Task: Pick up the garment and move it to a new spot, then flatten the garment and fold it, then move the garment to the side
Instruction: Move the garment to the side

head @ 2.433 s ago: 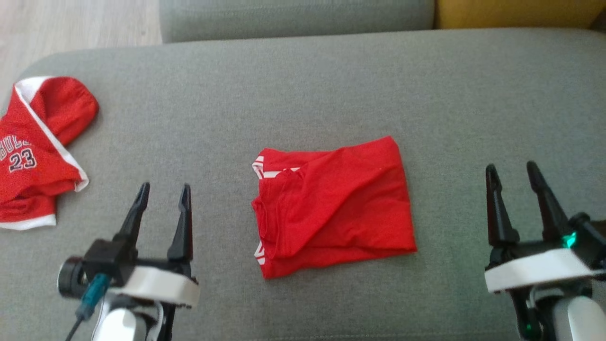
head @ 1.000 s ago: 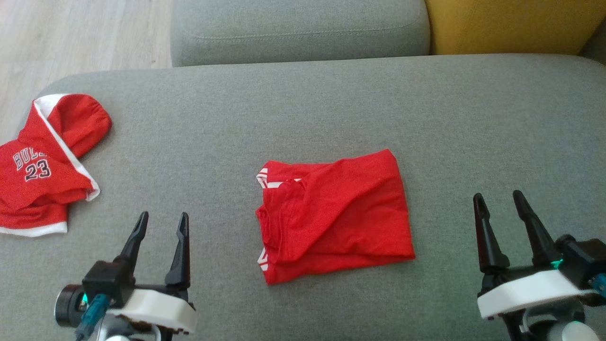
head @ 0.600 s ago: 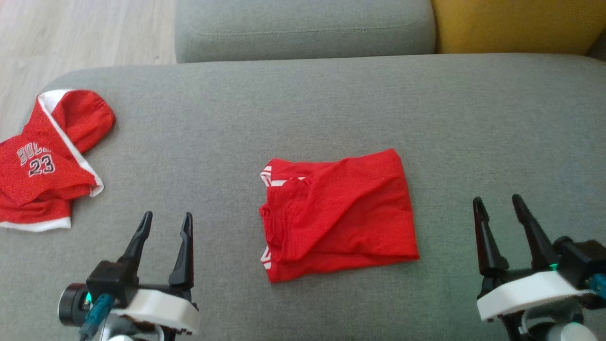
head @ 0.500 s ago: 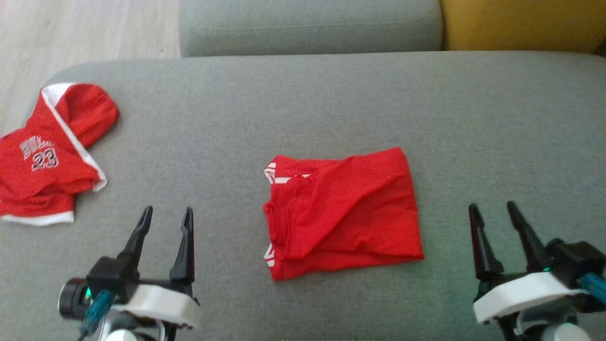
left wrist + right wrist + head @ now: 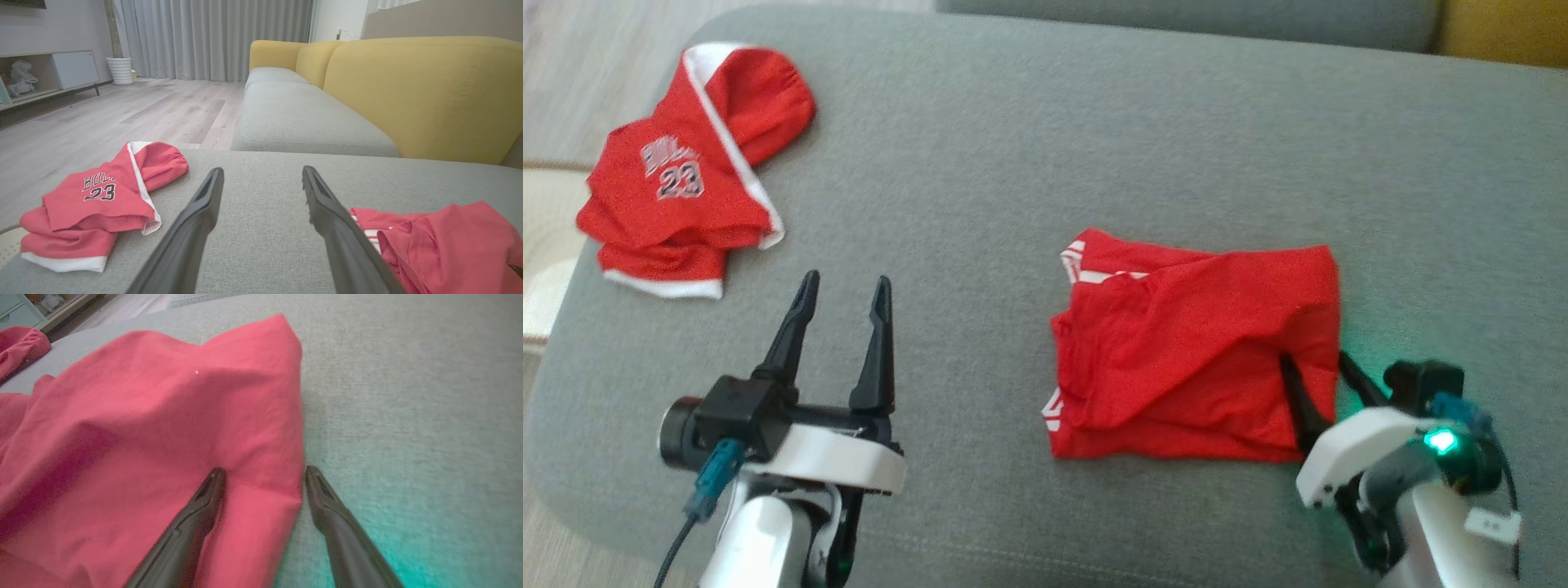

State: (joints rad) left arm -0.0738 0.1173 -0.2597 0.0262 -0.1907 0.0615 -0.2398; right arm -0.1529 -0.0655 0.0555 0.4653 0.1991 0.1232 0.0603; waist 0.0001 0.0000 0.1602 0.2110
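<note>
While the folded red garment (image 5: 1201,351) lies mid-way across the grey seat cushion (image 5: 1094,122), the head view shows the right gripper (image 5: 1313,359) at its near right corner. The fingers are parted, one over the cloth and one just beside its edge, apparently lined up to pinch that edge for the move aside. The left gripper (image 5: 845,279) waits well apart at near left, fingers spread wide and holding nothing. A second red jersey (image 5: 686,180), numbered 23, sits at far left.

From the left wrist, the left gripper (image 5: 262,169) points across bare cushion between the jersey (image 5: 94,204) and the garment (image 5: 445,241), with a yellow sofa back (image 5: 429,94) beyond.

From the right wrist, the right gripper (image 5: 264,469) straddles the right edge of the garment (image 5: 163,428), not yet closed. Folding looks finished, so only the shift aside seems left.
</note>
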